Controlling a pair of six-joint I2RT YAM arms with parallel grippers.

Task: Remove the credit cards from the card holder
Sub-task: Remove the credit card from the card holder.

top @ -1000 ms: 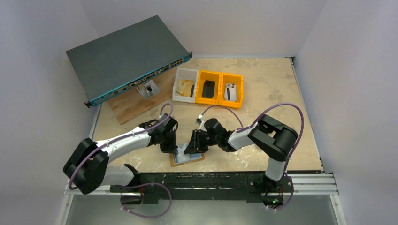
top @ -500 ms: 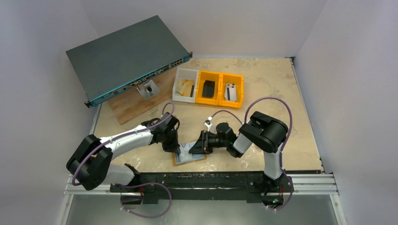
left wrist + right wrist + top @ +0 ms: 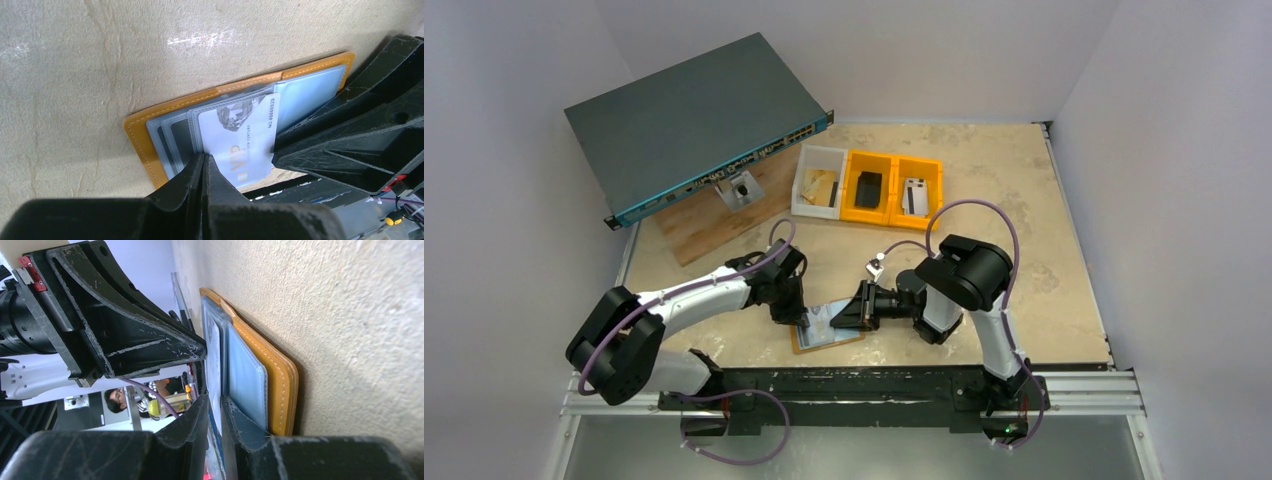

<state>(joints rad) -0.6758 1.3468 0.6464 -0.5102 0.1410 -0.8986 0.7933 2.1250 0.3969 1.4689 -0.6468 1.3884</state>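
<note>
The card holder [image 3: 816, 344] lies open on the table near the front edge, tan-orange outside and pale blue-grey inside. In the left wrist view its orange rim [image 3: 142, 145] frames clear sleeves, and a white VIP card [image 3: 240, 145] sticks partway out toward the table edge. My left gripper [image 3: 801, 321] is shut, with its tip [image 3: 204, 157] pressed on the holder beside the card. My right gripper [image 3: 848, 315] is closing on the white card, whose thin edge [image 3: 214, 360] runs between the fingers next to the holder [image 3: 280, 375].
A network switch [image 3: 694, 120] rests on a wooden board [image 3: 704, 228] at the back left. A white bin [image 3: 819, 182] and two orange bins [image 3: 869, 188] [image 3: 917, 190] stand at the back centre. The metal front rail [image 3: 874, 380] is just in front of the holder.
The right arm's elbow has swung in to the left and its gripper has shifted slightly right at the holder. The left gripper has stayed on the holder.
</note>
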